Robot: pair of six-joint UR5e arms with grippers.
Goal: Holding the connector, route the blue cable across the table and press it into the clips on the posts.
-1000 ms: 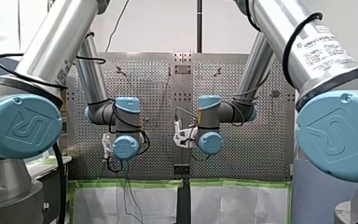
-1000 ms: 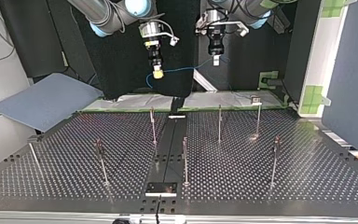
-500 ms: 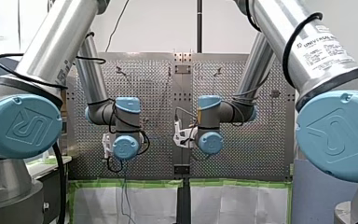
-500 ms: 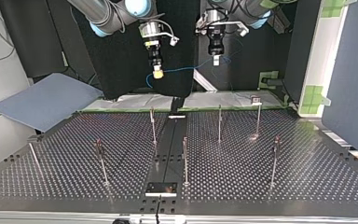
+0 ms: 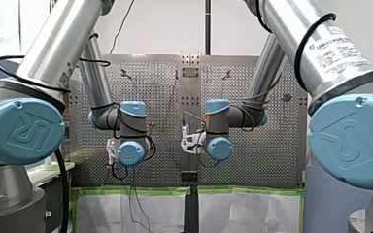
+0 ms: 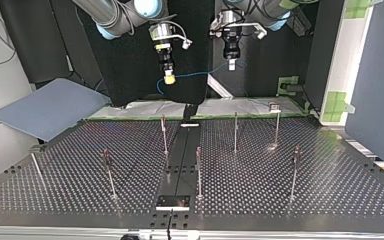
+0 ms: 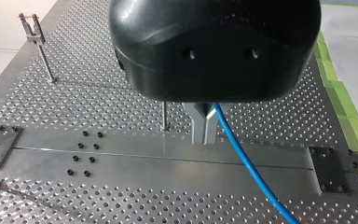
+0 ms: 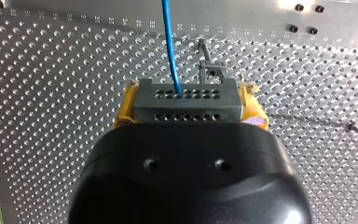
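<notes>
Blue cable [image 6: 195,75] is hanging between both grippers, unrouted | right gripper [image 6: 169,77] is clamping connector [image 8: 186,108] | left gripper [image 7: 204,122] is pinching cable, jaws narrow | posts' [image 6: 235,131] clips [image 7: 31,31] are holding nothing yet

A grey-blue panel [image 6: 47,107], perhaps foam board, lies at the top view's left. Green tape [image 5: 102,191] borders white sheets [image 5: 102,213]; a black drape [image 6: 130,75] hangs behind.

Blue cable [image 7: 239,154] — far end cut off.
</notes>
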